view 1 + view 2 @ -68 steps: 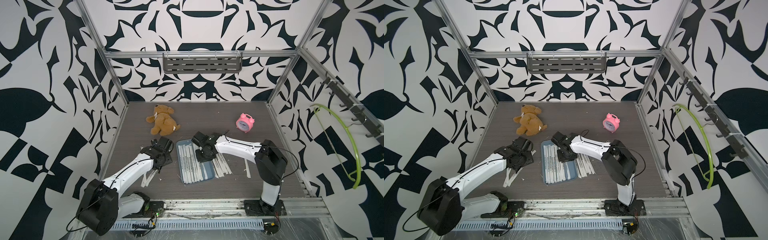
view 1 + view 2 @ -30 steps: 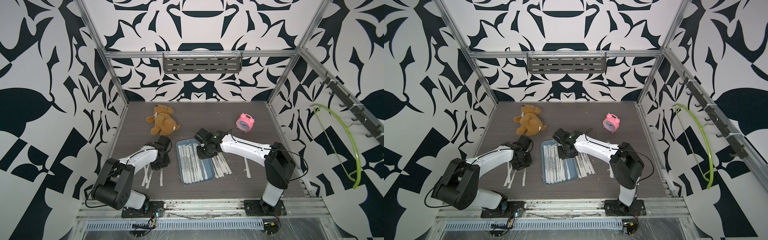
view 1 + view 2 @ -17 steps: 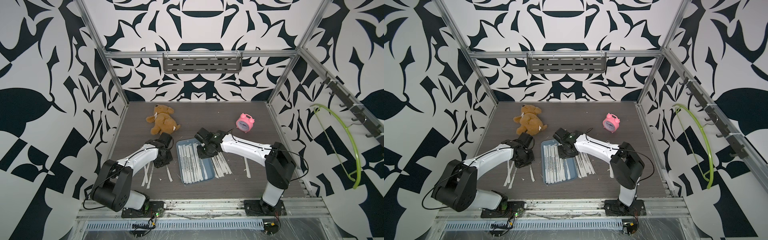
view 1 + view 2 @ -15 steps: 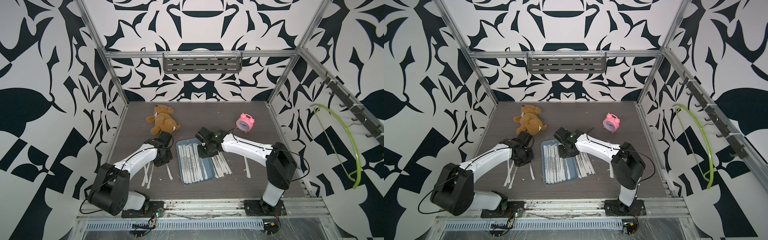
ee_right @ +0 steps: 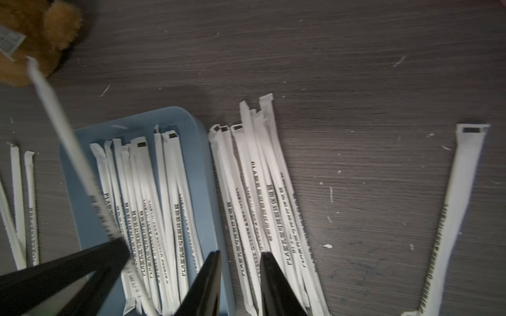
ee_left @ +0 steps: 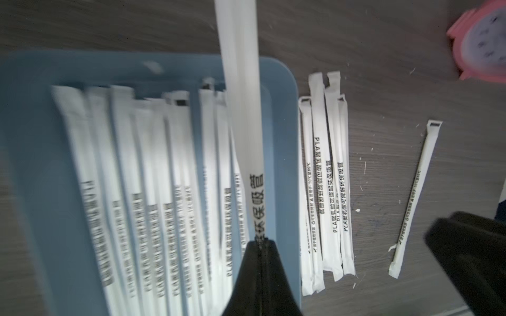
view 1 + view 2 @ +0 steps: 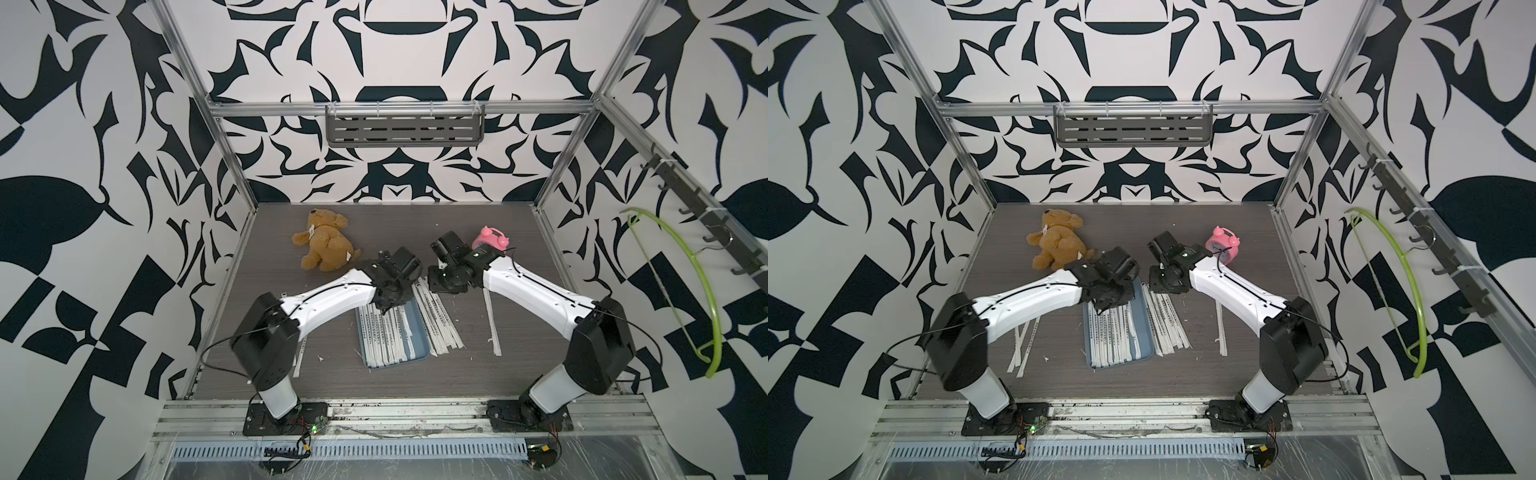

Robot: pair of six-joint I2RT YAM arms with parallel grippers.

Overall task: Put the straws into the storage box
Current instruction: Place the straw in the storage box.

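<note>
A few loose straws (image 7: 1021, 345) are seen on the table under the left arm (image 7: 328, 295), well behind its gripper. That arm is stretched forward and inward, with the wrist bent down. The left gripper (image 6: 262, 242) is pressed together on a held straw (image 6: 242, 109), which is pinched at its printed part. The long axis of this straw is pointed ahead of the fingertips, roughly in line with the boxed straws (image 6: 123, 164) below it, and it is carried above the storage box (image 6: 284, 153). The box is a shallow blue-grey tray with rounded corners. Its straws are laid side by side lengthwise and are wrapped in flat white paper with dark print. A straw pile (image 5: 262, 191) is spread just beside the box, below and ahead of the right gripper (image 5: 241, 254), whose fingers are held apart with nothing clasped between them. The right arm (image 7: 536, 295) is stretched inward, with the wrist angled down. A lone straw (image 5: 454, 205) is seen well off to that gripper's outer side, roughly parallel to the pile.
</note>
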